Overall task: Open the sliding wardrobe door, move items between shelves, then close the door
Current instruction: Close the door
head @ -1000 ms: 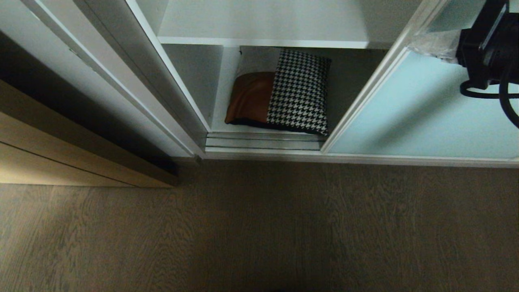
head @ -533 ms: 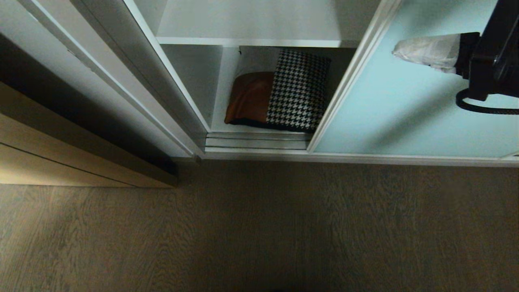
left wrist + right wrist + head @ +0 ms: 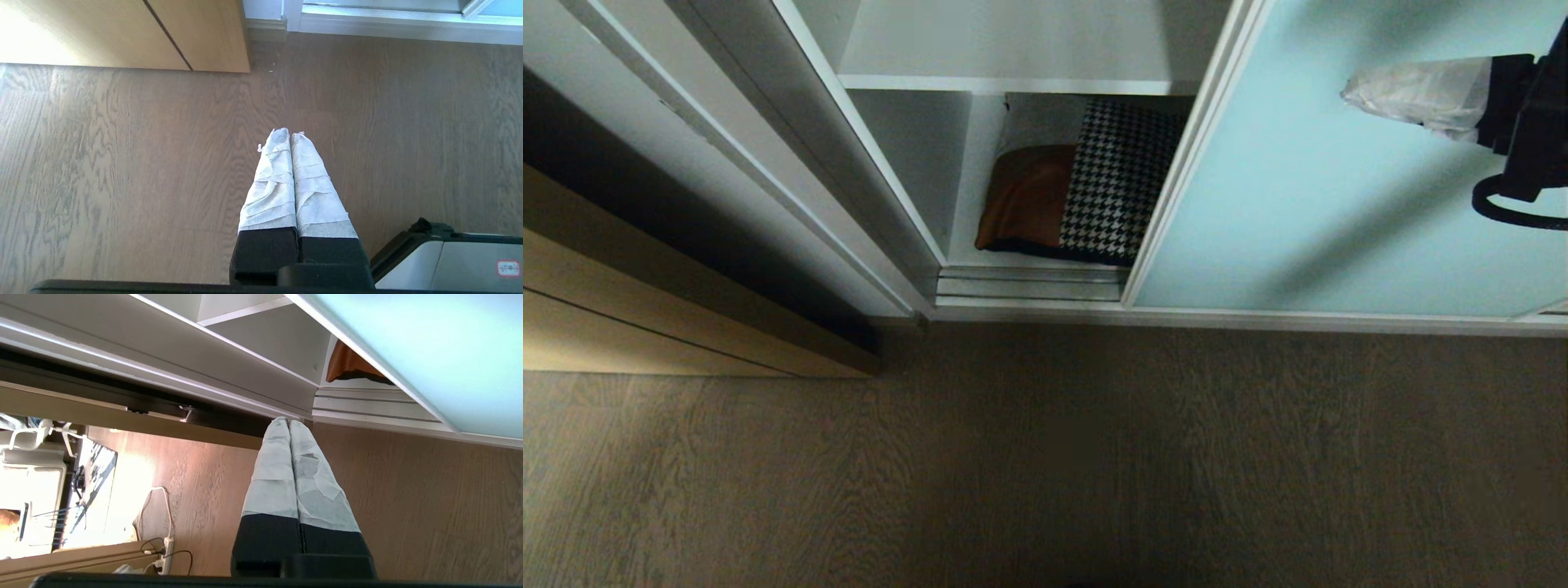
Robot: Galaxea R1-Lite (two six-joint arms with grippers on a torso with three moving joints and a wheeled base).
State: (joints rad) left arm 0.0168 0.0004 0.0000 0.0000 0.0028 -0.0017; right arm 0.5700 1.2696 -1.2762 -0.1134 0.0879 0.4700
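Note:
The sliding wardrobe door (image 3: 1339, 204), pale aqua glass in a white frame, covers the right part of the wardrobe; its left edge overlaps the cushion. The cushion (image 3: 1078, 196), tan leather and houndstooth, lies on the bottom shelf (image 3: 964, 204) under an upper white shelf (image 3: 1013, 49). My right gripper (image 3: 1346, 94) is shut and empty, its white-wrapped fingers held across the glass panel at the far right; whether they touch it I cannot tell. In the right wrist view the gripper (image 3: 288, 422) points past the door (image 3: 429, 355) toward the cushion's tan corner (image 3: 347, 367). My left gripper (image 3: 289, 132) hangs shut over the floor, parked.
A light wooden door (image 3: 645, 310) stands at the left, beside the wardrobe's side panel. Silver floor tracks (image 3: 1029, 286) run along the wardrobe's front. Wood floor (image 3: 1045, 457) fills the foreground. A power strip with cables (image 3: 163, 547) lies off to one side. My base (image 3: 449, 261) shows beside the left gripper.
The sliding door has moved left and now hides more of the cushion's houndstooth side. My right gripper has swung out in front of the glass panel.

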